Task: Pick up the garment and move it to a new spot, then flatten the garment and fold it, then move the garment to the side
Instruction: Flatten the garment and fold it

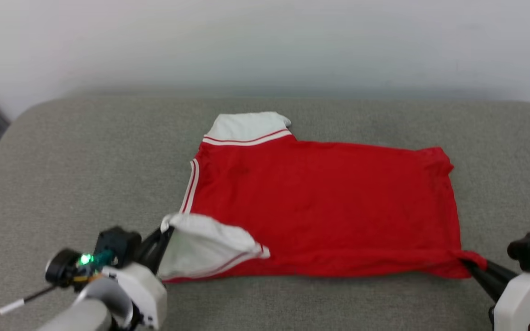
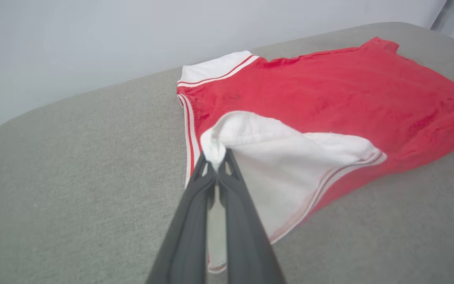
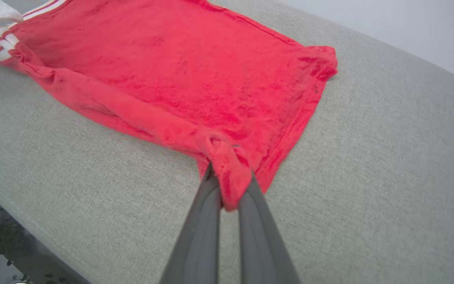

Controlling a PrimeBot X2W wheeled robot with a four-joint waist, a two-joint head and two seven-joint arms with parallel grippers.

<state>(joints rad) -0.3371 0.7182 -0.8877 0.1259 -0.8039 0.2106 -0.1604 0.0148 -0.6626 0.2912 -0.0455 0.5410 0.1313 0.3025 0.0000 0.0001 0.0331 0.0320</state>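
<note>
Left gripper (image 2: 215, 159) pinches shut on the white sleeve (image 2: 290, 165); the red jersey T-shirt (image 1: 320, 207) lies spread on the grey cushion (image 1: 85, 151); right gripper (image 3: 229, 185) is clamped on its near hem corner (image 3: 227, 156). Probably a fold: lift both evenly, keeping the edge taut.

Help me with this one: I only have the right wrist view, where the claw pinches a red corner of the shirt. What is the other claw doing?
Observer: The left claw is shut on the edge of the shirt, at its near sleeve.
Operator: Is that sleeve lying flat?
Observer: No, it is raised and draped over the red body.
Operator: And the other sleeve?
Observer: The far sleeve lies flat on the cushion, sticking out past the shirt's far edge.
</note>
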